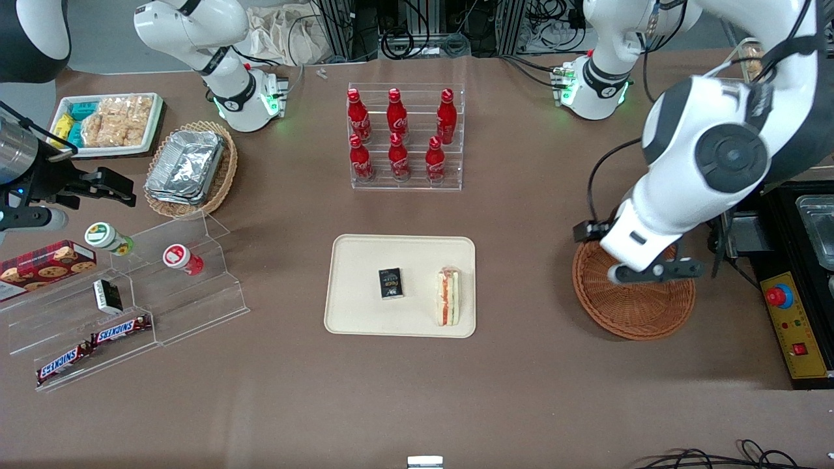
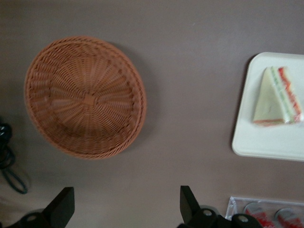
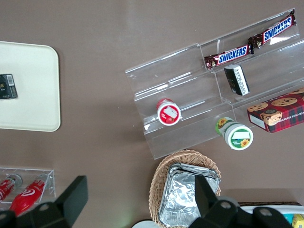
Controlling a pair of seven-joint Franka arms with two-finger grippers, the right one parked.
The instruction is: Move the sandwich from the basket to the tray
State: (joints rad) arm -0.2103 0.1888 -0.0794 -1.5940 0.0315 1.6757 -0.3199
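The sandwich, a pale wedge with red and green filling, lies on the cream tray, beside a small black packet. The reddish-brown woven basket stands empty toward the working arm's end of the table. My left gripper hovers above the basket's rim, well above the table. Its fingers stand wide apart and hold nothing.
A clear rack of red cola bottles stands farther from the front camera than the tray. A tan basket with foil containers, a clear stepped shelf with snacks and a white tray of snack packets lie toward the parked arm's end. A control box sits beside the woven basket.
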